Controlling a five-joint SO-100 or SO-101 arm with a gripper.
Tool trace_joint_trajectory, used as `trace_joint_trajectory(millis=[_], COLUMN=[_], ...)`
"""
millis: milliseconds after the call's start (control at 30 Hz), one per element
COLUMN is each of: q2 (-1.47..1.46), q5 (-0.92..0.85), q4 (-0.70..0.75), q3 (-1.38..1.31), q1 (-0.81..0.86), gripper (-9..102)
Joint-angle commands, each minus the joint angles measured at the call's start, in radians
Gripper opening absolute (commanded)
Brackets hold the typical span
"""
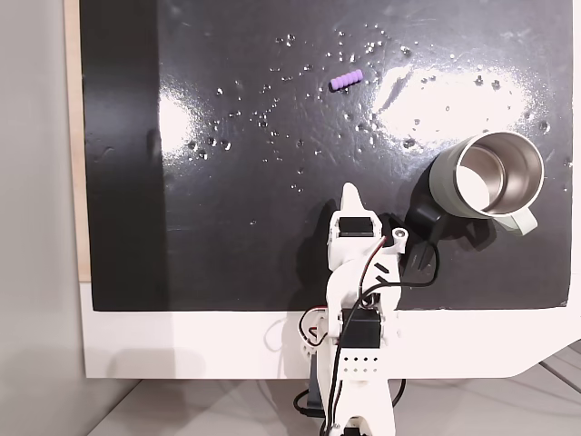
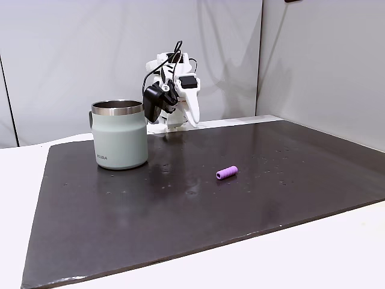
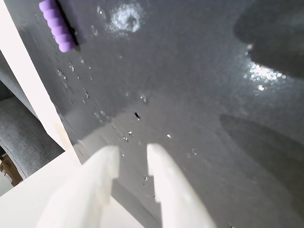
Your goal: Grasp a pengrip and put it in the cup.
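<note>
The hand (image 3: 132, 161) hangs empty, fingers slightly parted. The pengrip (image 1: 345, 79) lies well ahead of it on the bench (image 1: 227, 236); it looks light, soft, best pinched across its ribbed middle.

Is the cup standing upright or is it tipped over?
Upright. In a fixed view the cup stands on its base on the mat, rim level; in another fixed view, from above, its round mouth faces up.
</note>
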Motion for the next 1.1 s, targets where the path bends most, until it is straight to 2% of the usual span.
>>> trace_joint_trajectory(millis=[0, 300, 533, 900, 1067], q2=[0.009, 0.009, -0.017, -0.657, -0.985], q5=[-0.012, -0.017, -0.078, -0.109, -0.112], q4=[-0.109, -0.094, -0.043, -0.031, 0.06], q3=[0.025, 0.009, -0.183, -0.724, -1.028], q1=[-0.014, -0.012, 0.023, 0.032, 0.037], gripper=[0, 0, 0, 0, 0])
